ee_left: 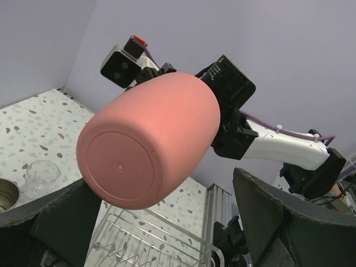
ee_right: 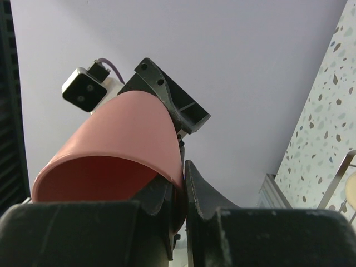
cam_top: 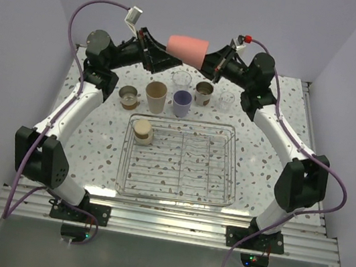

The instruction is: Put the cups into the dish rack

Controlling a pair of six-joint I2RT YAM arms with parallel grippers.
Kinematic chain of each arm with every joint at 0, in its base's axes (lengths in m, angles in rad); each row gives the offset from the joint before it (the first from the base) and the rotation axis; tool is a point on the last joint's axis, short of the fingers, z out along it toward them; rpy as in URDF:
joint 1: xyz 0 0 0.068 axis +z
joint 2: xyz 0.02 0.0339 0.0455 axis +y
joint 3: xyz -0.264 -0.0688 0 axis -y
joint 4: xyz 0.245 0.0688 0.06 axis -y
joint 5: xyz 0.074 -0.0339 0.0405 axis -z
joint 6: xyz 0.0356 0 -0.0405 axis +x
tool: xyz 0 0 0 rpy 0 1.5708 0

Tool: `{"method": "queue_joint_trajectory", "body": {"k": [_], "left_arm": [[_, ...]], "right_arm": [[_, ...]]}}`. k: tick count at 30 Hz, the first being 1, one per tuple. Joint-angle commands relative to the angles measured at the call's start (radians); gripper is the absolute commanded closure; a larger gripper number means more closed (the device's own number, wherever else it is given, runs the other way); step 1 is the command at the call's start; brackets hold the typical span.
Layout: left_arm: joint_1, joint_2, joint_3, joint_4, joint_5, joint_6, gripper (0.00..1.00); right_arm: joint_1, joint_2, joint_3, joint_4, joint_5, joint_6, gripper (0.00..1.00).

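Observation:
The red-pink cup lies on its side in the air above the table's back edge, between my two grippers. My right gripper is shut on its rim, one finger inside and one outside. My left gripper is open; the cup's base faces it and its fingers stand wide apart on either side. On the table stand a tan cup, a lavender cup, two clear cups and two brown cups. The dish rack holds one brown cup in its far left corner.
The rack fills the middle of the speckled table, with the row of cups just behind it. Purple walls close the back and sides. In the left wrist view the rack's corner and a clear cup lie below the held cup.

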Motion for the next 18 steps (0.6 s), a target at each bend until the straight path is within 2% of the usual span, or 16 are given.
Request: {"method": "queue_joint_trajectory", "body": {"k": [1, 13, 17, 18], "left_arm": [[0.002, -0.002, 0.019, 0.06, -0.004, -0.018, 0.02], [0.014, 0.012, 0.014, 0.175, -0.022, -0.121, 0.14], [0.014, 0.006, 0.002, 0.188, -0.032, -0.131, 0.28], [0.015, 0.006, 0.001, 0.189, -0.042, -0.13, 0.37]], "right_arm": [[0.008, -0.062, -0.009, 0.056, -0.044, -0.008, 1.0], [0.008, -0.062, -0.041, -0.003, -0.054, -0.061, 1.0], [0.008, -0.053, -0.038, -0.019, -0.058, -0.072, 1.0], [0.008, -0.051, -0.039, -0.022, -0.058, -0.077, 1.0]]}}
